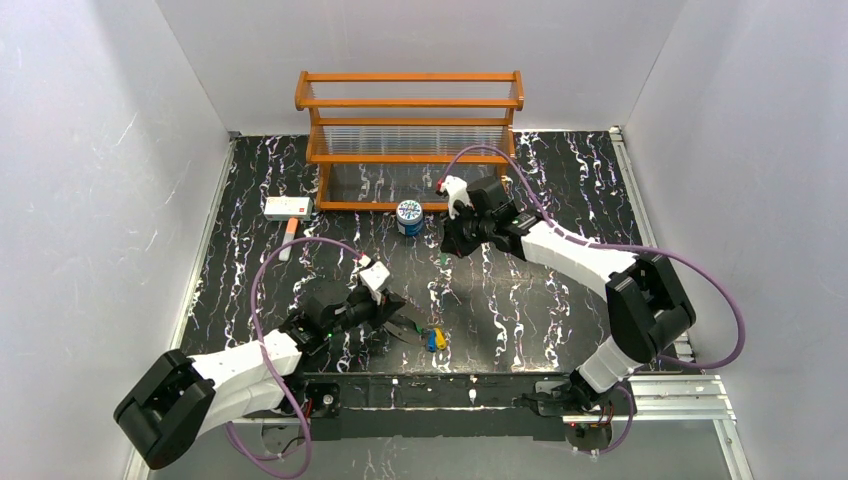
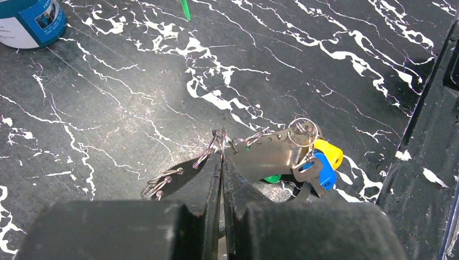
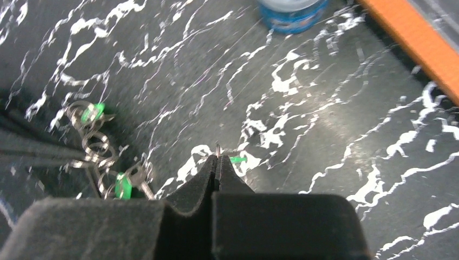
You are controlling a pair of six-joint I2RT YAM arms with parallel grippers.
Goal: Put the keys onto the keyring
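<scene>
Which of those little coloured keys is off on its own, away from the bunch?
The lone green key at the right gripper's shut tips, near the blue-and-white can. The yellow key and blue key sit bunched by the left gripper.

Rack [image 1: 410, 103] at the back – can [image 1: 409, 216] just before it, box [image 1: 288, 207] further left – keys [image 1: 433, 339] near the front edge.

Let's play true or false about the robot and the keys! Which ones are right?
1. The left gripper has its jaws shut on the keyring. True.
2. The blue key lies right beside the yellow key. True.
3. The can stands on the rack. False: it stands on the table in front of it.
4. The right gripper has its jaws wide open. False: they pinch a green key.
</scene>
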